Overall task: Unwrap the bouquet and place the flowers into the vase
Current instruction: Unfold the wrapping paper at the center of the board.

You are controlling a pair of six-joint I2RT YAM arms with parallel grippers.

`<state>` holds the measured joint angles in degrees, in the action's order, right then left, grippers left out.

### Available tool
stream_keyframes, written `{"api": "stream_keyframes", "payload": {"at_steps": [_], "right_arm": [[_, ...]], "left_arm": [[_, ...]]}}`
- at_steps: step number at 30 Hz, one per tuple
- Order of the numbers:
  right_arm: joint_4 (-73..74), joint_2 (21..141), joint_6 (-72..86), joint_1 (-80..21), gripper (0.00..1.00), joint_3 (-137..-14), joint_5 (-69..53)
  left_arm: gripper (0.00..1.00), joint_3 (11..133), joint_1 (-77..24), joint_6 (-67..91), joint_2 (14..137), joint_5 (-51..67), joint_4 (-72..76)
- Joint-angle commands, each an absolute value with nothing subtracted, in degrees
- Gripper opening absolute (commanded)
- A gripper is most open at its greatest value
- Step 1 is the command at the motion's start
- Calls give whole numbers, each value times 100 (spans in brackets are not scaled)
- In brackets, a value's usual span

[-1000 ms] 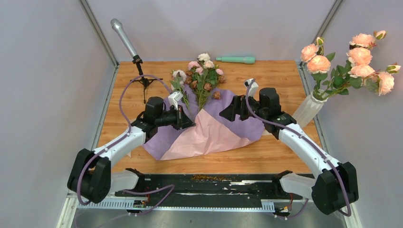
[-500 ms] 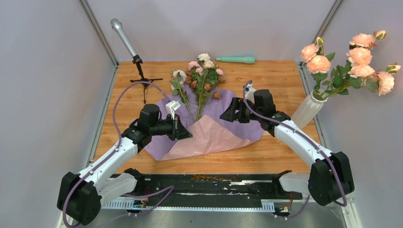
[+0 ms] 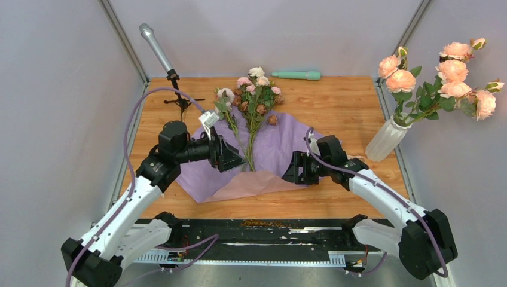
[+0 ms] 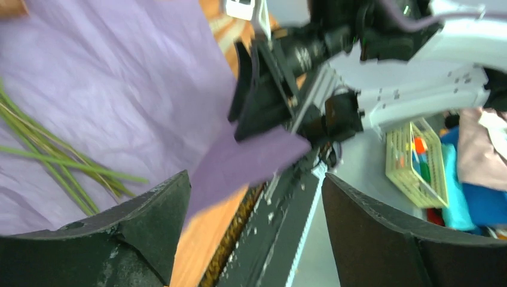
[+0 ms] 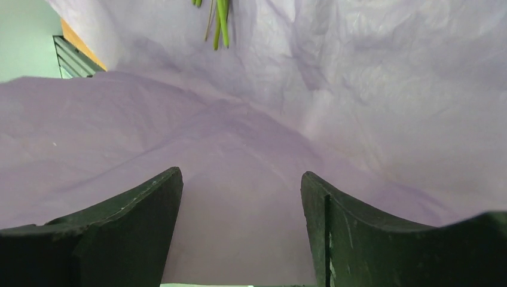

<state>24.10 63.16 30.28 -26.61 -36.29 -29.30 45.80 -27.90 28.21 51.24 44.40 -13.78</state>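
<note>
Lilac paper [image 3: 281,140] is lying beneath the left claw [image 3: 234,158] and right claw [image 3: 290,174], both gaping apart, so tugging it could be scattering the flowers [image 3: 254,95].

On the wooden table [image 3: 341,104], lilac paper [image 3: 281,140] lies spread at the middle with the flowers [image 3: 254,95] across it. A microphone stand [image 3: 179,101] sits near the far-left corner, a mint-green cylinder [image 3: 297,75] at the far edge, and the white vase [image 3: 382,140] at the right edge.

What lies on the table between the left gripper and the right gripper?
The flowers' green stems, lying on the lilac and pink paper; the top view shows this between the left gripper and the right gripper.
</note>
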Motion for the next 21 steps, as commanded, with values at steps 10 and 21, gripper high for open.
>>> {"api": "stream_keyframes", "payload": {"at_steps": [10, 21], "right_arm": [[3415, 5705, 3268, -2783, 74, -3091, -2679], [3493, 5542, 3325, -3080, 75, -3246, -2359]], "left_arm": [[94, 3921, -2942, 3769, 5488, 2742, -739], [94, 2991, -3281, 3741, 5843, 2667, -1505]]}}
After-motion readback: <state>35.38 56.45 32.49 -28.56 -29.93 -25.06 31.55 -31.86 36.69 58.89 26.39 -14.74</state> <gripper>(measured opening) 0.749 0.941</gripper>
